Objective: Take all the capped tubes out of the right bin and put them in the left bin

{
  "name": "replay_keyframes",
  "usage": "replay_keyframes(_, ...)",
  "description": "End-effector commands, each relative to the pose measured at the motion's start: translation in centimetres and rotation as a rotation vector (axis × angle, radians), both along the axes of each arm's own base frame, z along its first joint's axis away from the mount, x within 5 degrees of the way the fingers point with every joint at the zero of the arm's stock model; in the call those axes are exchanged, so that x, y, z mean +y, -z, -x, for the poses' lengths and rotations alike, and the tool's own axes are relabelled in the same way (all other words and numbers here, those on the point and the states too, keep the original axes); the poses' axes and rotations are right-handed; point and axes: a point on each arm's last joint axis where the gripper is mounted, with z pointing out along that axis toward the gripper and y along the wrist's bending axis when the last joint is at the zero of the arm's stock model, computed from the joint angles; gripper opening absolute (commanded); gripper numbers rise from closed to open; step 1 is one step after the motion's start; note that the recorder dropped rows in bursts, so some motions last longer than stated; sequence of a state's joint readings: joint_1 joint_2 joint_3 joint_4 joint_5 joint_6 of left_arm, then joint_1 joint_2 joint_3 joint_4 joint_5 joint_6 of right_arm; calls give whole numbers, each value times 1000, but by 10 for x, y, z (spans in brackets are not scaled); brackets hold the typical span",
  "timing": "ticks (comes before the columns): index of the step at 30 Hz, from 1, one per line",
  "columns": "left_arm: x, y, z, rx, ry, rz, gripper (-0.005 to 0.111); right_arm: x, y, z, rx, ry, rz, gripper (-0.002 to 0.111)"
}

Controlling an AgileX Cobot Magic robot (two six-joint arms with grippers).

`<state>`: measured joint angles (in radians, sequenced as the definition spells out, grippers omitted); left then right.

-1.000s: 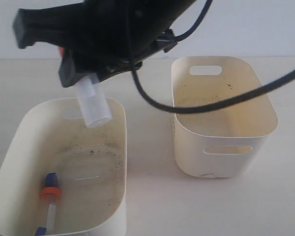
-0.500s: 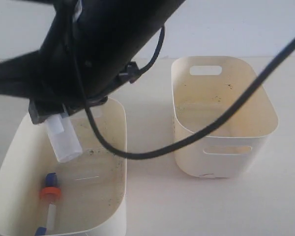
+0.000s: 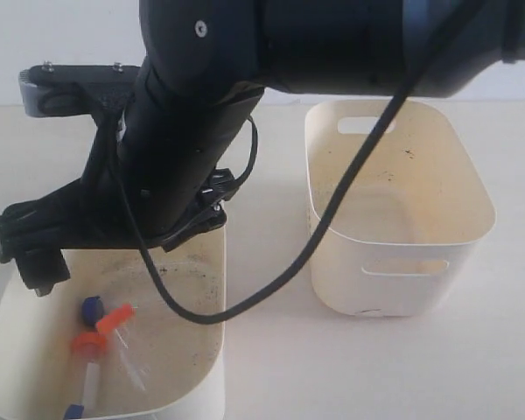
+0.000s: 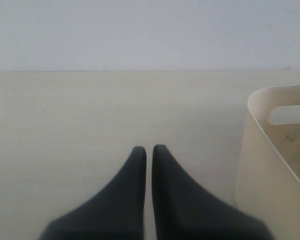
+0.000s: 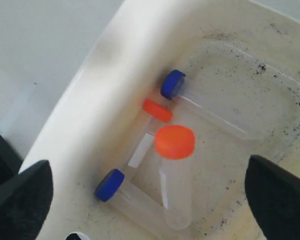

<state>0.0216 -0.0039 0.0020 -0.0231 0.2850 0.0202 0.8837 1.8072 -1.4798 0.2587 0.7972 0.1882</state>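
We see a pale table [image 3: 271,367] with two cream-white plastic tubs standing apart, side by side. The left bin [image 3: 214,367], its floor heavily speckled with dark dirt, holds all four capped tubes [image 5: 176,192], bunched near one end wall. Two blue-capped tubes [image 5: 210,112] lie on the floor, and between their caps lies an orange-capped tube [image 5: 140,147] with a white label strip. The other orange-capped tube [image 5: 174,200] is still falling, tilted, onto the pile, its cap raised toward the wrist camera; in the exterior view it looks blurred. The right bin [image 3: 394,289], yellowish inside with a few dark specks, stands to the right. The black right arm [image 3: 245,87] reaches across the middle, and the right gripper [image 5: 148,172] hangs over the left bin with its fingers spread wide, gripping nothing. The left gripper [image 4: 145,150] is low over bare table, its fingers pressed together on nothing.
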Motion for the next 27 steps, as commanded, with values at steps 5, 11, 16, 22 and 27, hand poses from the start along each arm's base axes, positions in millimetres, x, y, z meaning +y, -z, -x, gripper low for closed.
replay_keyframes(5, 0, -1, 0, 0, -4, 7, 4, -2, 1, 2, 0, -29, 31, 101)
replay_keyframes(11, 0, -1, 0, 0, -4, 7, 4, -4, 2, 1, -31, -70, 62, 101)
replay_keyframes(16, 0, -1, 0, 0, -4, 7, 4, -5, 2, 0, -63, -105, 78, 101)
replay_keyframes(22, 0, -1, 0, -7, -4, 7, 4, -4, 1, -2, -83, -95, 67, 101)
replay_keyframes(27, 0, -1, 0, -5, -4, 7, 4, -6, 1, 0, -63, -102, 86, 101)
